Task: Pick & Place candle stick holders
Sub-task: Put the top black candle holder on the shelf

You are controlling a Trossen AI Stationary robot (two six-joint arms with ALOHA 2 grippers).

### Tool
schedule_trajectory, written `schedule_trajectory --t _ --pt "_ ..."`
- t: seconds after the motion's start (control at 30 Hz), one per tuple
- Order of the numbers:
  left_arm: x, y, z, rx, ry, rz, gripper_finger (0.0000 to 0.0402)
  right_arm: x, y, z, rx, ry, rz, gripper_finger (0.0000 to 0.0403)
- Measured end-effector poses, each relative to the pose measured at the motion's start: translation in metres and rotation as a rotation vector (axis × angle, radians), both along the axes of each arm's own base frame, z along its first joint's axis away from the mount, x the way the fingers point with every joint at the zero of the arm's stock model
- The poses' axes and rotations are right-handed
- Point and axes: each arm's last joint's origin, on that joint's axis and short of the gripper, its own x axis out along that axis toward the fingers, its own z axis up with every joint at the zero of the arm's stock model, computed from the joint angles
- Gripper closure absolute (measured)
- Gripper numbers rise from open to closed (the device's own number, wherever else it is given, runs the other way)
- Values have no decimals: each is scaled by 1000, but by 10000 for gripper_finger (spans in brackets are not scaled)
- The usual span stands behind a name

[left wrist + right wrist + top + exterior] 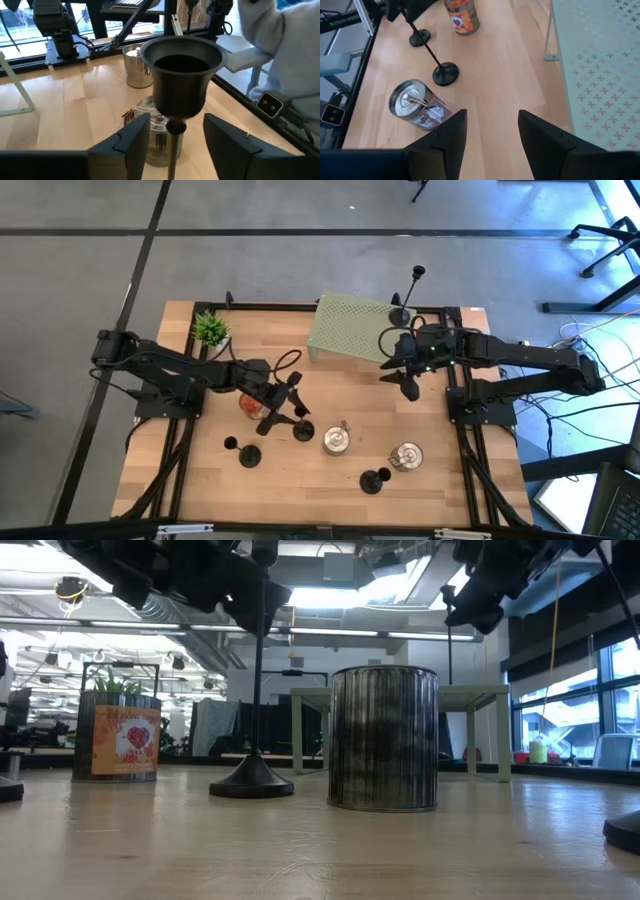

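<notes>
Four slim black candlestick holders show in the high view. One [302, 430] stands on its round base on the table. My left gripper [285, 410] is open at its top, one finger on each side of the thin stem [172, 137] just under the cup [181, 70], with a gap on both sides. Two more stand near the front, one [250, 455] at the left and one [375, 480] right of the middle. The fourth [402, 312] stands on the green perforated stand [350, 330]. My right gripper [405, 385] is open and empty, above the table beside the stand.
One silver tin stands between the front holders, another to the right of them. A glass jar with a red label [250, 402] is under my left arm. A small plant [210, 330] stands at the far left. A person's grey sleeve [285, 45] shows beyond the table's edge.
</notes>
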Motion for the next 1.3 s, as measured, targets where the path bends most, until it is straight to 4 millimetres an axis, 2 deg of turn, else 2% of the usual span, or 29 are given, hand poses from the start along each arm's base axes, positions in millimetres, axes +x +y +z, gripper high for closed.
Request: schedule_trajectory --t 0.37,0.47,0.67,0.83,0.93,1.1,1.3 --pt "0 1 4 2 -34 10 358 3 -1 -3 1 18 -2 222" --pt "3 0 12 8 -60 8 371 3 -1 -3 1 18 -2 222" --pt "15 0 40 -25 -74 17 370 3 -1 -3 1 16 -2 222" --pt "24 1 71 -15 -67 51 362 4 -1 -2 0 6 -2 222" --pt "29 6 95 -5 -125 115 370 4 -1 -2 -1 1 -2 222" --pt "33 27 137 17 -254 193 371 4 -1 -3 42 11 -35 222" --pt "32 62 175 69 -359 304 368 -4 5 -11 93 142 -44 222"
